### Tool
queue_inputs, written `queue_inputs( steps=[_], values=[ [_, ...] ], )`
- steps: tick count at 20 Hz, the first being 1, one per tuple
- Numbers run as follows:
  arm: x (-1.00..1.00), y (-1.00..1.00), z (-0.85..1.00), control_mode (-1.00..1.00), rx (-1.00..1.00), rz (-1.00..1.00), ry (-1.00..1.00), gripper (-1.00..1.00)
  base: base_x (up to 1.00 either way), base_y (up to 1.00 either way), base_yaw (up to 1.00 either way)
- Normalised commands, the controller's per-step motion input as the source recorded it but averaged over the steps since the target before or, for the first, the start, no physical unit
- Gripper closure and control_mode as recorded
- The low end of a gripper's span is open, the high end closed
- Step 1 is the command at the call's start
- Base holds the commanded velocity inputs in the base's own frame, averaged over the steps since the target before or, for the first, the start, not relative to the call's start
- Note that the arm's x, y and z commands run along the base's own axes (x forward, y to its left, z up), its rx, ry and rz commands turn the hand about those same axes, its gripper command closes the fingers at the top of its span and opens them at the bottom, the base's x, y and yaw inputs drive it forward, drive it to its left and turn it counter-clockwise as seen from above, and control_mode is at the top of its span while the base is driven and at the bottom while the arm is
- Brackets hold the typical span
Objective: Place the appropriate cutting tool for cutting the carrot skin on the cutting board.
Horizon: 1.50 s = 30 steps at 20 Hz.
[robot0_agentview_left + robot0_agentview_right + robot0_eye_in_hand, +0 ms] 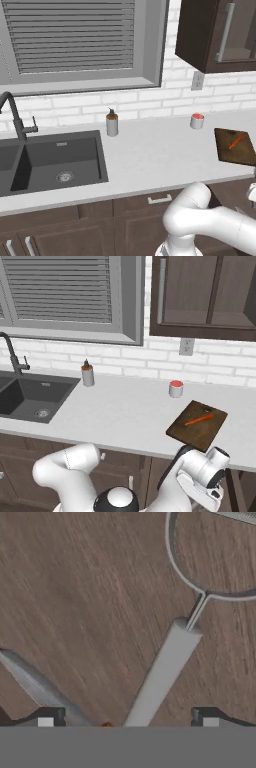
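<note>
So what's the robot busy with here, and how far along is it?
The carrot already lies on the cutting board near the counter's front edge, with a small red-topped cup behind it. The white arm is bent down below the counter edge, in front of the cabinets. Its gripper is open over a brown wooden surface, with a pale tool handle running between the fingertips and a second grey piece to one side. Nothing is gripped yet, and no cutting tool is on the board.

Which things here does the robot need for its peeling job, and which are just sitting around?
For the job:
the carrot
the cutting board under it

Just lying about:
red-topped cup
soap bottle
sink and tap
</note>
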Motion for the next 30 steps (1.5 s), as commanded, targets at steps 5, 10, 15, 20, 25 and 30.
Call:
queue_inputs(
  steps=[5,10,15,20,25,30],
  values=[
    [0.09,-0.02,-0.46,-1.0,-0.01,-0.02,0.04,-1.0,0.0,0.0,0.0],
    [0.0,0.04,-0.65,-1.0,0.0,-0.02,0.03,-1.0,0.0,0.0,0.0],
    [-0.01,0.22,-0.63,-1.0,-0.02,-0.03,0.04,1.0,0.0,0.0,0.0],
    [-0.17,0.21,-0.49,-1.0,0.0,0.0,0.1,1.0,0.0,0.0,0.0],
    [-0.26,0.2,-0.02,-1.0,0.0,0.0,0.08,1.0,0.0,0.0,0.0],
    [-0.67,0.0,0.89,-1.0,0.0,0.0,-0.03,1.0,0.0,0.0,0.0]
  ],
)
